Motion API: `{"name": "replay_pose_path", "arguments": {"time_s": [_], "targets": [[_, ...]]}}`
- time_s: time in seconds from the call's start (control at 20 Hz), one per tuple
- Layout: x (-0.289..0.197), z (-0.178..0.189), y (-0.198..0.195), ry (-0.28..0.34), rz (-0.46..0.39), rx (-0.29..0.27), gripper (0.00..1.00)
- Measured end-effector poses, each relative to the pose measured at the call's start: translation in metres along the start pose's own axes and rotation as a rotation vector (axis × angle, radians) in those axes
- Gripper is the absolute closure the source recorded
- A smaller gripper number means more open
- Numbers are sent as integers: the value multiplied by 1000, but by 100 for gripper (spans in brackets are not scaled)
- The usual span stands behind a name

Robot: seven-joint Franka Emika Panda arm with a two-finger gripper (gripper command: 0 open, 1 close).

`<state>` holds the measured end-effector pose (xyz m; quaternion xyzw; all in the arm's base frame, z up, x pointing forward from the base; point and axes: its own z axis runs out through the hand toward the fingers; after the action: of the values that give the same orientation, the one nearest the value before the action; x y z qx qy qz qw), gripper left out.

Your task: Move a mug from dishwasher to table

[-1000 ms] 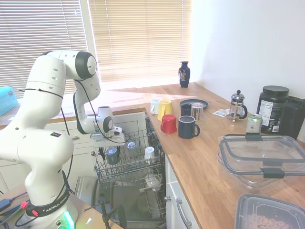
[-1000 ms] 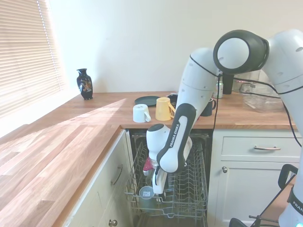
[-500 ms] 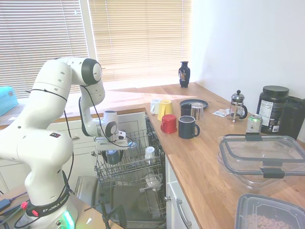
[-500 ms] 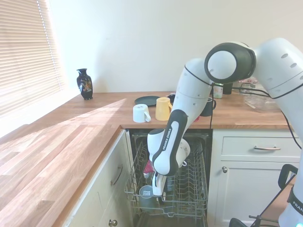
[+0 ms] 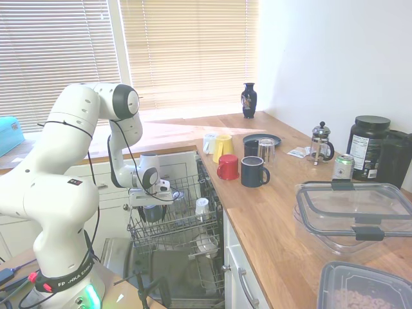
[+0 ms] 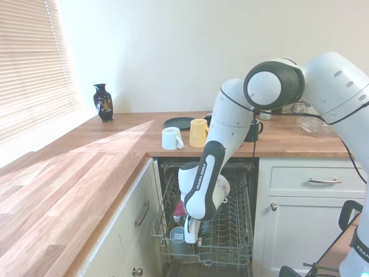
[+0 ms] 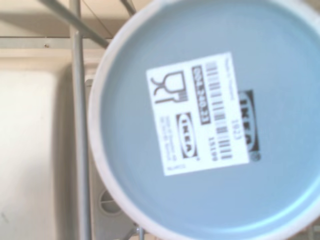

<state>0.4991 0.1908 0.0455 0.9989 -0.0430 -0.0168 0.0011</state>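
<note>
1. The gripper [image 5: 152, 207] is lowered into the dishwasher [image 5: 172, 222] rack; the jaws are open.
2. The grey-blue mug [image 7: 212, 117] sits upturned directly below the jaws, its labelled base facing them.
3. Descent is best centred, so the jaws straddle the smooth, glazed, round wall between thin grey wires.

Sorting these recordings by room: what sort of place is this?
A home kitchen, most likely: an open built-in dishwasher with a grey wire rack, a long light-brown wooden countertop over white cabinets, and a glass French press.
</note>
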Motion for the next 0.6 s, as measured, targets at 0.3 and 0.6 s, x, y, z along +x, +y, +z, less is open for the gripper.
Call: {"name": "replay_pose_path", "arguments": {"time_s": [0.3, 0.6], "targets": [[0, 1, -1, 12, -1, 3, 100], [0, 2, -2, 12, 3, 5, 100]]}}
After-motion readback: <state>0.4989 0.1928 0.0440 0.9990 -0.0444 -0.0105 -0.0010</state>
